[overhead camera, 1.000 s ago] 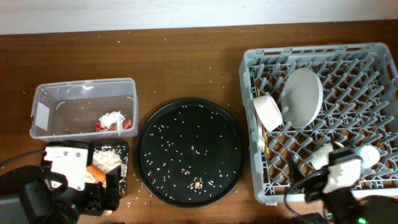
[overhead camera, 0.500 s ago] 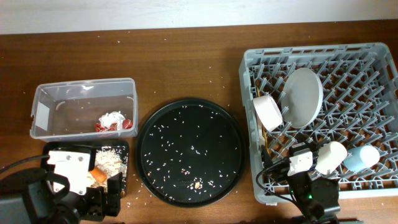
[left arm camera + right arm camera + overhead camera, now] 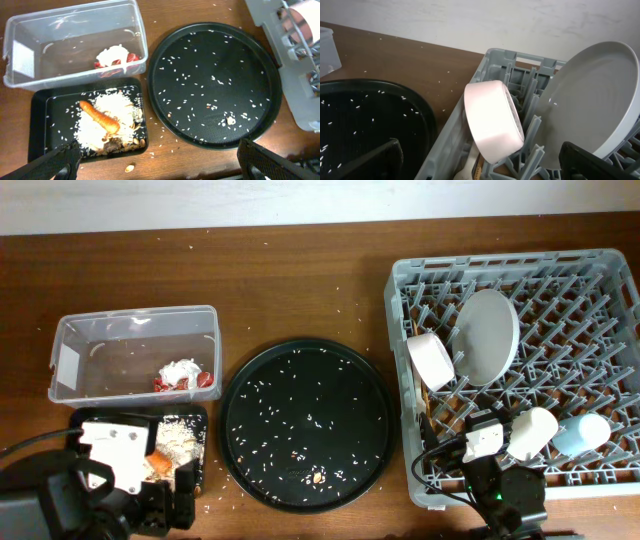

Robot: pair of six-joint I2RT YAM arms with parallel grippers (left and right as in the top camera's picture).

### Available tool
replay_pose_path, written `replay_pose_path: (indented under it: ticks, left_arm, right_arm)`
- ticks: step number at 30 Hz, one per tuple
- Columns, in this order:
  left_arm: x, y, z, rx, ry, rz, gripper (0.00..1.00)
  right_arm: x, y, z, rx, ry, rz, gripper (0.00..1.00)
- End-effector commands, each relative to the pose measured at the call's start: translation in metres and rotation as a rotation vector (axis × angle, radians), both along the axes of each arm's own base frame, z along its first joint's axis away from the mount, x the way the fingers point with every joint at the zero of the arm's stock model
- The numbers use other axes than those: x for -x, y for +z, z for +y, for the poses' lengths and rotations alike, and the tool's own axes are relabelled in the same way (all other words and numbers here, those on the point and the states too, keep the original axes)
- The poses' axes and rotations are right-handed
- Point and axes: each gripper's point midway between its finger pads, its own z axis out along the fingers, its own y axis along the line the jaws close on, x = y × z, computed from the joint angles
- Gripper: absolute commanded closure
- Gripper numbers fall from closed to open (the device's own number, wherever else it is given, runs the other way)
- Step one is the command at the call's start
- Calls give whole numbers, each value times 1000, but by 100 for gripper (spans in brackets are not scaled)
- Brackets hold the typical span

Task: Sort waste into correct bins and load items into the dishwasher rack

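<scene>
The clear tub (image 3: 135,325) holds the white tissue (image 3: 114,52) and red wrapper (image 3: 131,58). The black rectangular tray (image 3: 40,115) holds the carrot (image 3: 100,117), rice (image 3: 117,102) and brown scraps (image 3: 117,144). The grey rack (image 3: 590,310) holds the plate (image 3: 485,335), white bowl (image 3: 430,360), white cup (image 3: 532,432), blue cup (image 3: 580,432) and chopsticks (image 3: 426,415). My left gripper (image 3: 160,167) is open and empty above the table's front edge by the black tray. My right gripper (image 3: 482,165) is open and empty at the rack's front left, facing the bowl (image 3: 492,120) and plate (image 3: 595,105).
The large round black tray (image 3: 305,423) lies in the middle, sprinkled with rice and a few scraps. Loose rice grains and one brown scrap (image 3: 130,168) lie on the wooden table. A white wall runs along the back.
My right arm has moved down and to the left, uncovering the white cup and blue cup in the rack. My left arm has shifted slightly. Nothing was picked up.
</scene>
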Motion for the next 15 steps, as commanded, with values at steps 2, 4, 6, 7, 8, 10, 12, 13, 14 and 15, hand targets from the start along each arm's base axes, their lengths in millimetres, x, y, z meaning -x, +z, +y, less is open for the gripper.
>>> replay_pose_path:
  ticks: [2,4,6,7,8,10,12,13,14,15]
  left_arm:
    - [-14,24,-6,-91,-112,-197,1]
    - [-35,32,-16,-95,-164,-339,1]
    - [-59,23,-25,-83,-185,-491,1]
    - [-66,14,-29,-73,-198,-558,1]
    - [-69,3,-33,-64,-208,-606,1]
    - [-69,-21,-33,-62,-204,-664,1]
    - [-67,-43,-32,-61,-202,-699,1]
    - [-66,-57,-32,-61,-200,-716,1]
    - [-67,-76,-32,-60,-199,-729,1]
    - [-68,-87,-32,-60,-198,-739,1]
  right_arm:
    - [0,-2,0,5,0,-3,1]
    - [0,-2,0,5,0,-2,1]
    - [0,-2,0,5,0,-3,1]
    - [0,-2,0,5,0,-3,1]
    - [0,-2,0,5,0,-3,1]
    - [0,-2,0,5,0,-3,1]
    - [0,-2,0,5,0,-2,1]
    - [0,-2,0,5,0,-3,1]
    - [0,-2,0,5,0,-2,1]
    - [0,-2,0,5,0,-3,1]
